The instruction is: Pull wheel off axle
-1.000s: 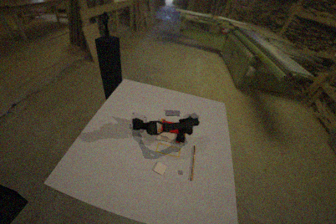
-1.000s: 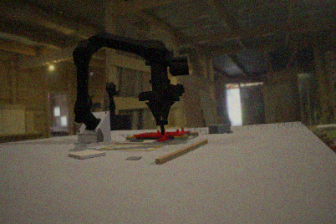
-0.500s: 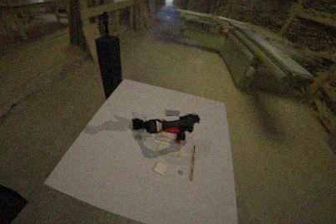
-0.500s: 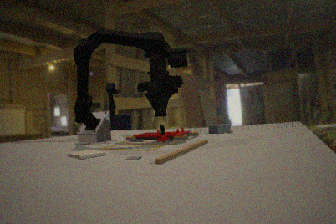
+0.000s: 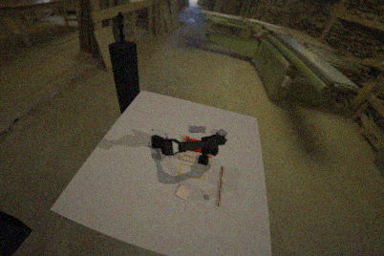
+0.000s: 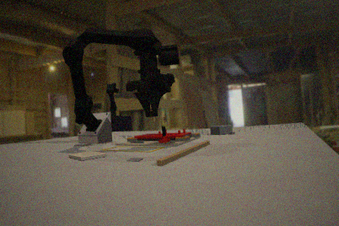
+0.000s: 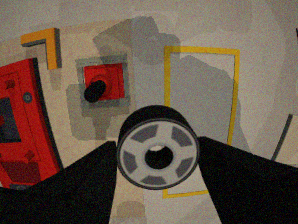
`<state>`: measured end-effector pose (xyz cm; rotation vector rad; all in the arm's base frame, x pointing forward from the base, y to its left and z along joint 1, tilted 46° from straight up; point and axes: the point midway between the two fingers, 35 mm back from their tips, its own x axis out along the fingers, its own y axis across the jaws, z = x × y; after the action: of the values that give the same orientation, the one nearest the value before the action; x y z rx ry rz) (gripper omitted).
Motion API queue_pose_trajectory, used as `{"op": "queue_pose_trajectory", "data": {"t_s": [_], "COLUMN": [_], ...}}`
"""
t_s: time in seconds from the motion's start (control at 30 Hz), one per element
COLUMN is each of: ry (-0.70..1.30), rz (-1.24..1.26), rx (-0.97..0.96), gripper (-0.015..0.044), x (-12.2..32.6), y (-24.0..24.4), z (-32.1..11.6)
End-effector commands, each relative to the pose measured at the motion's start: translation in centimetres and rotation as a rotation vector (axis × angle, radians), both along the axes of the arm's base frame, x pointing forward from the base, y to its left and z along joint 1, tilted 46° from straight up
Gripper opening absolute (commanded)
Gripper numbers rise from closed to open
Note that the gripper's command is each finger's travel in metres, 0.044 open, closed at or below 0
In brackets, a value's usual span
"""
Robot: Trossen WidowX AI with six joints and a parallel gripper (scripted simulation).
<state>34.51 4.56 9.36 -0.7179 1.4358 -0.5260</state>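
My gripper (image 7: 157,147) (image 6: 151,115) is shut on the wheel (image 7: 173,155), a black-rimmed wheel with a grey spoked face. It holds the wheel up above the table, its face toward the wrist camera. The upright black axle (image 7: 94,92) (image 6: 164,131) stands bare on a red square base (image 7: 116,89), left of and beyond the wheel in the wrist view. The marked area is a yellow outline (image 7: 167,80) to the right of the axle; the wheel and right finger hide its near left part and near right corner. The wheel is too dark to make out in the top and exterior views.
A red part (image 7: 44,120) and an orange angled piece (image 7: 53,45) lie left of the axle. A wooden bar (image 5: 221,186) (image 6: 183,153), a grey block (image 5: 197,129) (image 6: 221,130), a pale flat tile (image 5: 182,192) (image 6: 86,156) and a small grey tile (image 5: 206,197) (image 6: 135,159) lie around.
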Motion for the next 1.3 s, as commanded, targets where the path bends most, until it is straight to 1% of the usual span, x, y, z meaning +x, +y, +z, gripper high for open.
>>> {"op": "queue_pose_trajectory", "data": {"t_s": [0.0, 0.4, 0.57, 0.97, 1.27], "ry": [0.006, 0.003, 0.003, 0.002, 0.001], "rz": [0.007, 0.004, 0.004, 0.004, 0.005], "rx": [-0.006, -0.006, -0.006, -0.005, -0.005], "gripper": [0.0000, 0.0000, 0.0000, 0.0000, 0.0000], "x": [-1.0, -3.5, -3.7, -3.3, -2.7], "y": [-1.2, -4.3, -4.5, -6.5, -9.8], "z": [1.4, 4.5, 4.6, 2.7, -0.6]}}
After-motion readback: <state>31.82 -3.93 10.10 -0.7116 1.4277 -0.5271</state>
